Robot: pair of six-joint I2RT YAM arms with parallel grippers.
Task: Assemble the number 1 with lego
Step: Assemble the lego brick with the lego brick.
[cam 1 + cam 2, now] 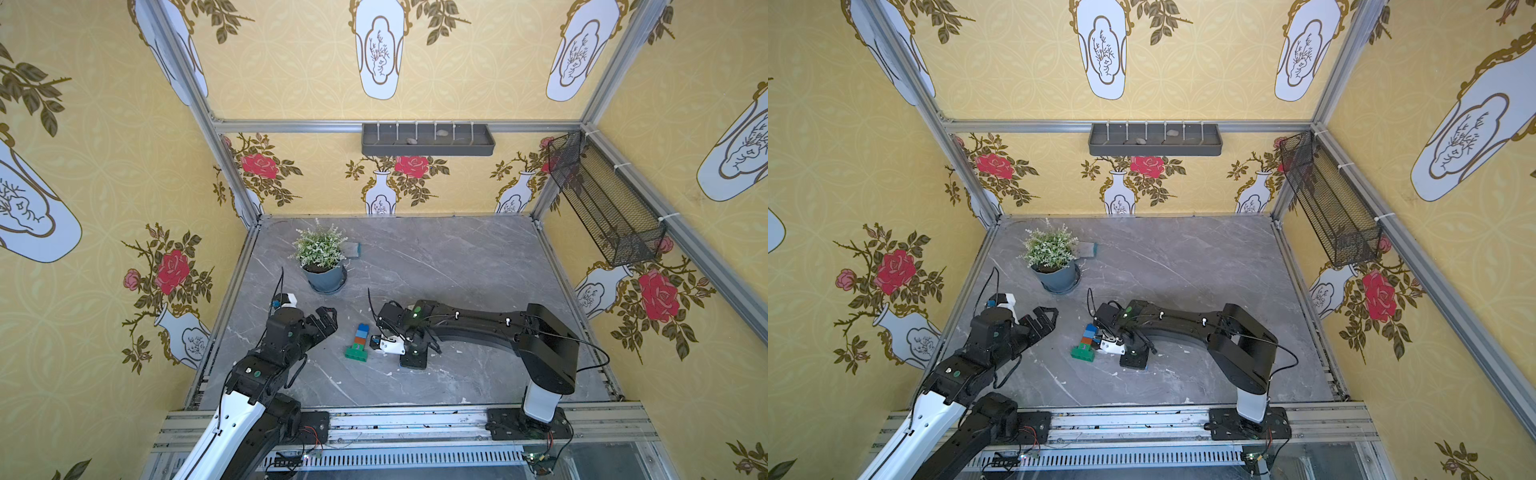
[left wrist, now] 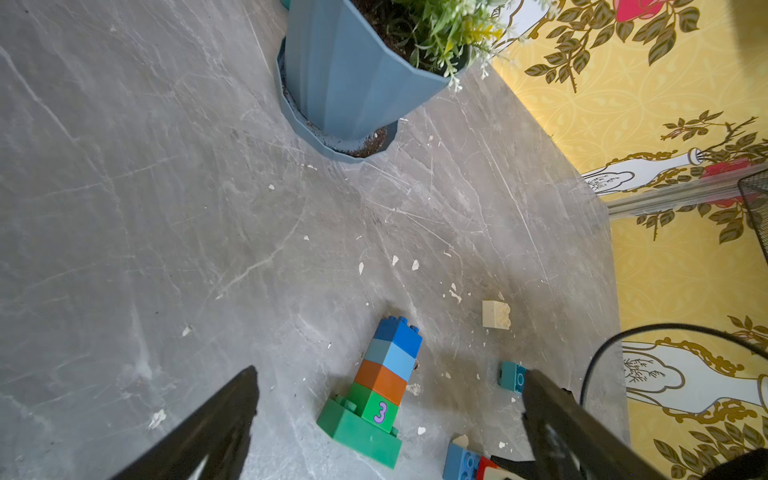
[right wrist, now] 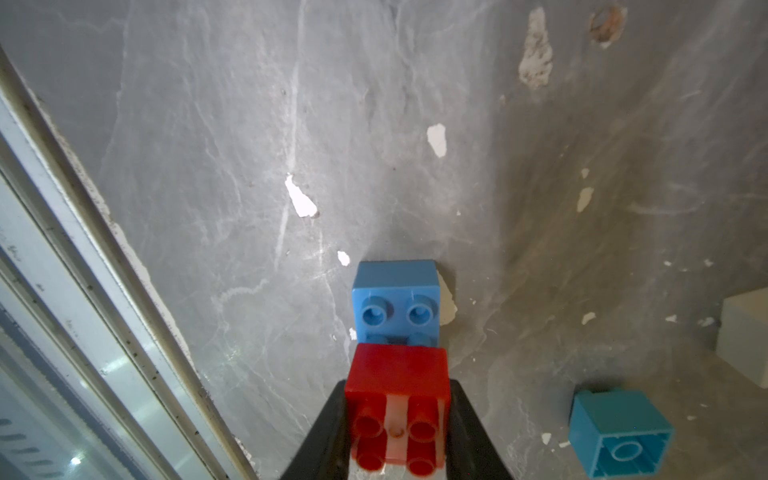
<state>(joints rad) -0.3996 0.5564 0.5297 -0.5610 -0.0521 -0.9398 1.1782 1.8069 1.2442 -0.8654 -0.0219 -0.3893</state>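
Closest to you, low in the centre of the right wrist view, the red brick [image 3: 397, 399] sits pinched between the fingers of the right end effector [image 3: 399, 390], which is closed partway onto its sides. Its studs point toward the bottom edge of the frame. Just above it in the frame a blue brick [image 3: 397, 299] lies on the desk [image 3: 249, 166] with its studs facing the lens; you cannot tell whether the two touch. At lower right a teal brick [image 3: 619, 432] lies tipped, its hollow underside showing, and a white brick [image 3: 744, 336] is cut off by the right edge.

The only readable writing is a purple "3" [image 2: 381, 411] on the square green brick of the stack [image 2: 382, 374]. From the long green base the stack runs through green, orange-brown and light blue to blue. Its long axis goes from the lower centre toward the upper right of the left wrist frame, studs at the blue end. It lies flat on the desk.

In both top views the stack sits low in the centre, between the arms. Your left end effector [image 1: 330, 320] is spread wide and holds nothing.
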